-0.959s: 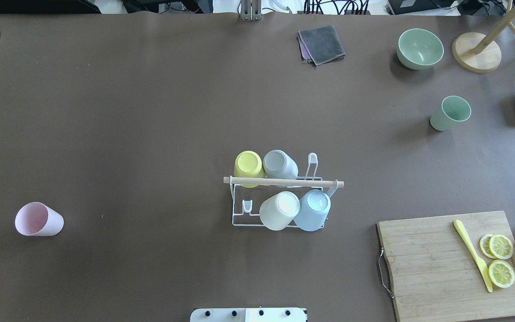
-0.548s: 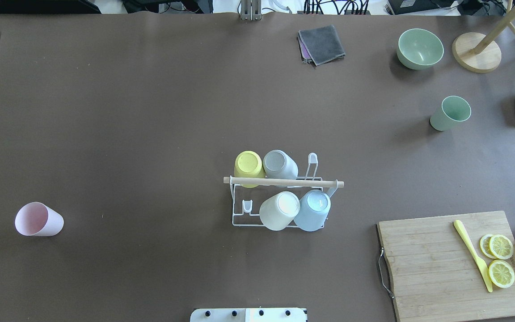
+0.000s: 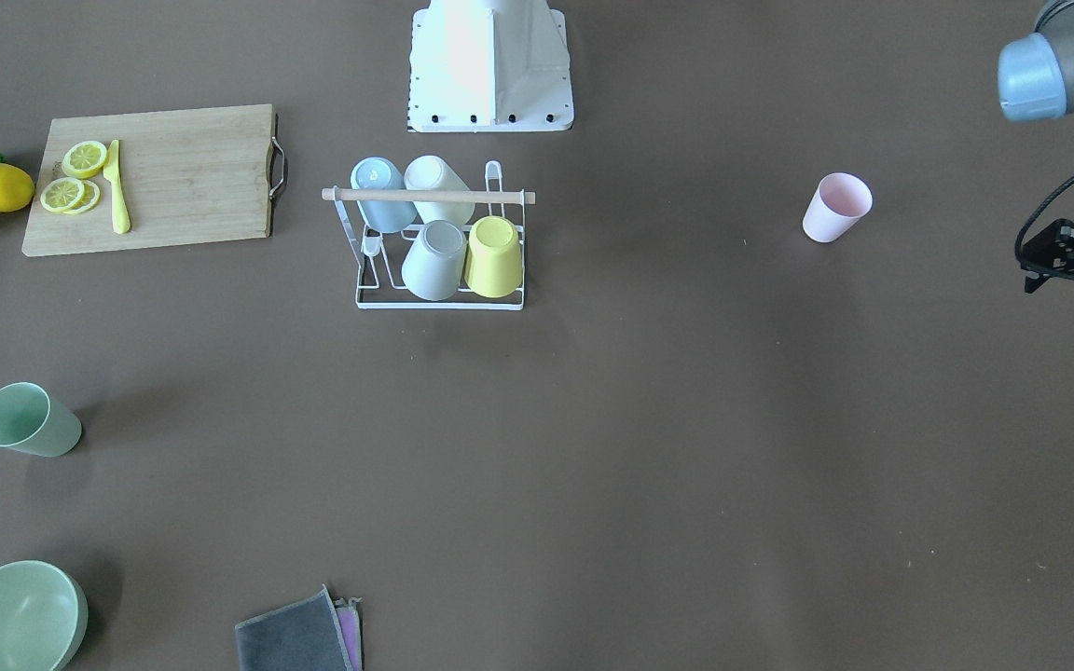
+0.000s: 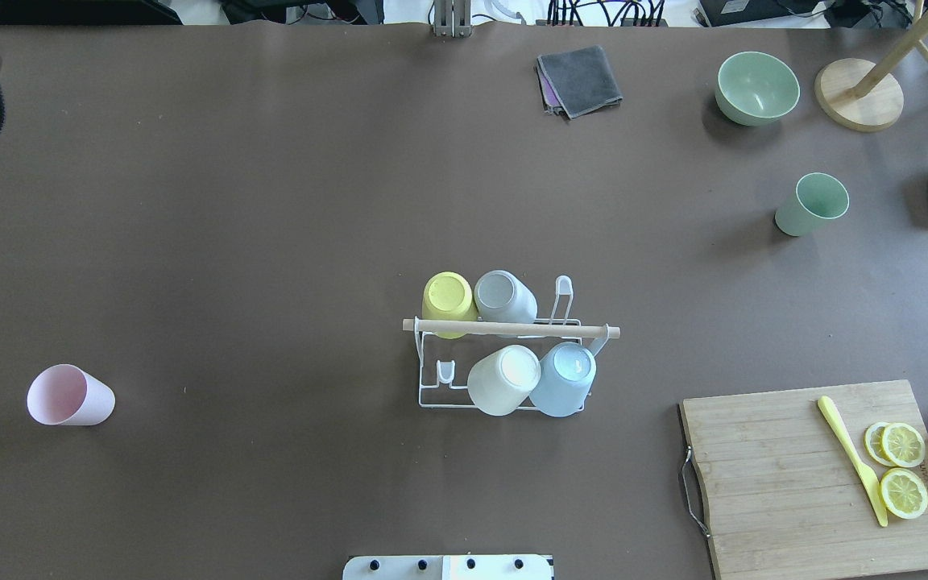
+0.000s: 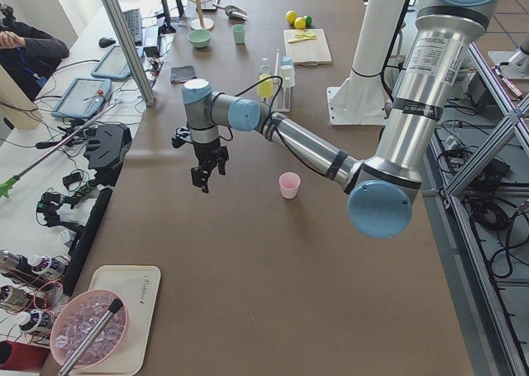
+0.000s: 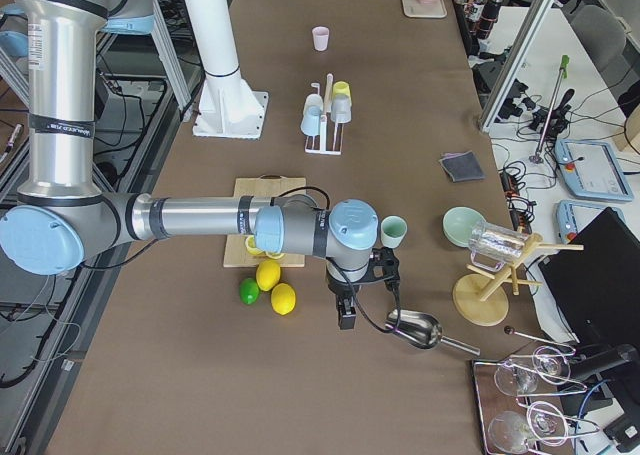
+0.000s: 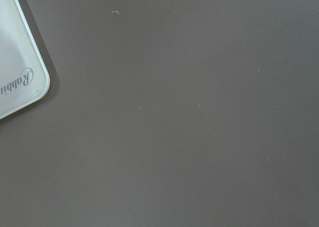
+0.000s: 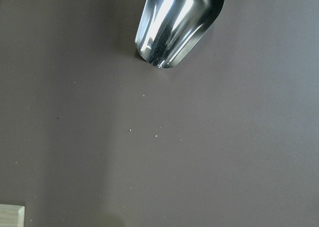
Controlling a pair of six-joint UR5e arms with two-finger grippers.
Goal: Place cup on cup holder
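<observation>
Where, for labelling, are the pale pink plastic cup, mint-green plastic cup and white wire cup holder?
pale pink plastic cup [image 4: 57, 395]: overhead view, inner wall.
mint-green plastic cup [image 4: 822, 197]: overhead view, inner wall.
white wire cup holder [image 4: 512, 328]: overhead view, wooden dowel.

This is a robot lab. A big silver and blue robot arm [image 5: 421, 78] reaches over a long brown table [image 5: 248, 268]. At the left of the side view, grey tablet screens [image 5: 81, 95] lie on a white bench [image 5: 29, 165]. Black cables [image 4: 601, 10] bunch at the overhead view's top edge.
</observation>
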